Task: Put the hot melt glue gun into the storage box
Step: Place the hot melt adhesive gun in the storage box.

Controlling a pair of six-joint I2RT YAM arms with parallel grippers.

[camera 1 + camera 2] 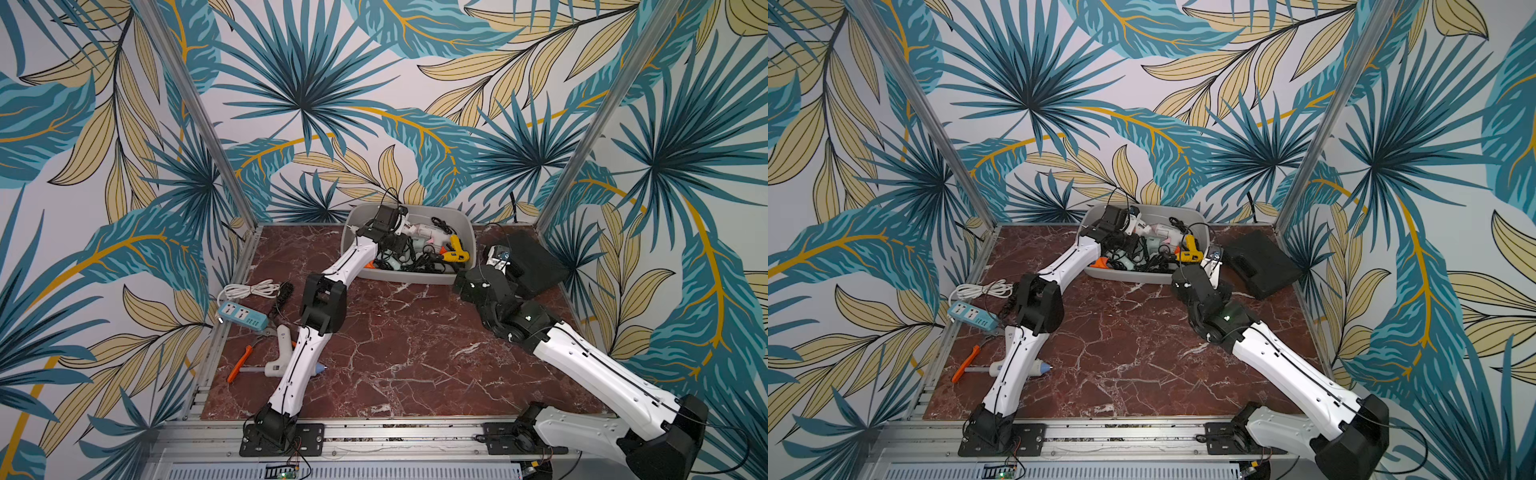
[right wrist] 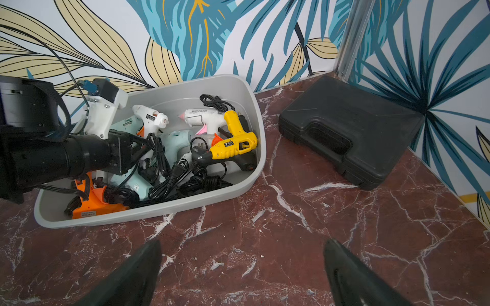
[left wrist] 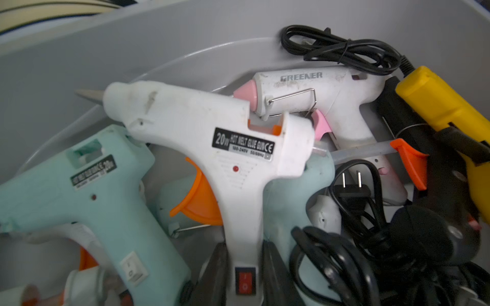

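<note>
left gripper (image 3: 245, 265) is down inside the storage box (image 3: 79, 61), jaws narrowed onto the handle of the white glue gun (image 3: 212, 137), one jaw on each side just above the red switch

handle grip makes sense: flattest, narrowest part, and it keeps the nozzle pointing away from the wrist, toward the box wall

gun lies on its side across the teal glue guns (image 3: 87, 190); can't tell whether its weight is on them yet or on the jaws

I read this as the release step: gun is inside the rim, so letting go shouldn't send it far

risk: loose black cords (image 2: 185, 180) sit right by the jaws and could snag on the way out

right gripper (image 2: 242, 249) is spread wide, holds nothing, parked well above the table (image 2: 291, 212) in front of the box, between it and the black case (image 2: 350, 127), clear of the left arm

another white glue gun (image 1: 276, 368) sits on the table under the left forearm, so not done
</note>
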